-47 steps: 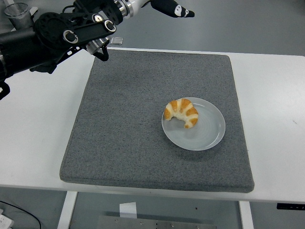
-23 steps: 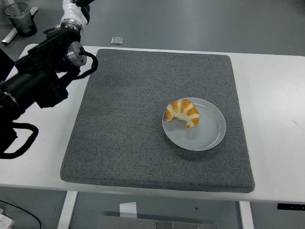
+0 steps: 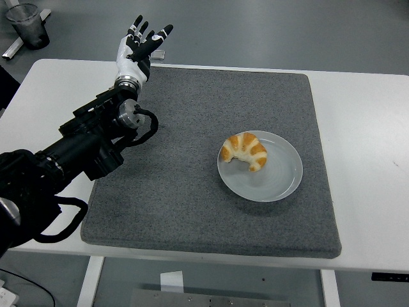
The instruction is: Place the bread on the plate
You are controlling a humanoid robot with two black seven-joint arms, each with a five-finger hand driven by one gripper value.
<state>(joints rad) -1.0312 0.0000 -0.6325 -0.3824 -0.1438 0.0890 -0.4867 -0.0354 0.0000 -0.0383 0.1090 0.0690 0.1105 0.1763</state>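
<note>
Bread: the golden, crescent-shaped croissant (image 3: 243,151) lay on the upper-left part of the round pale-grey plate (image 3: 275,182), right of the frame's centre; the placing looked done.
Left hand: the black-and-white left hand (image 3: 136,49) was raised at the upper left, well apart from the plate, its fingers (image 3: 162,31) spread wide and holding nothing, which suggested a release posture.
Right hand: not in view.
Support: the plate sat on a dark grey felt mat (image 3: 172,192) covering the white desk (image 3: 364,128), probably to cushion and steady it.

White table (image 3: 370,128) — grey foam mat (image 3: 192,166) flat on top (covers most of it).
</note>
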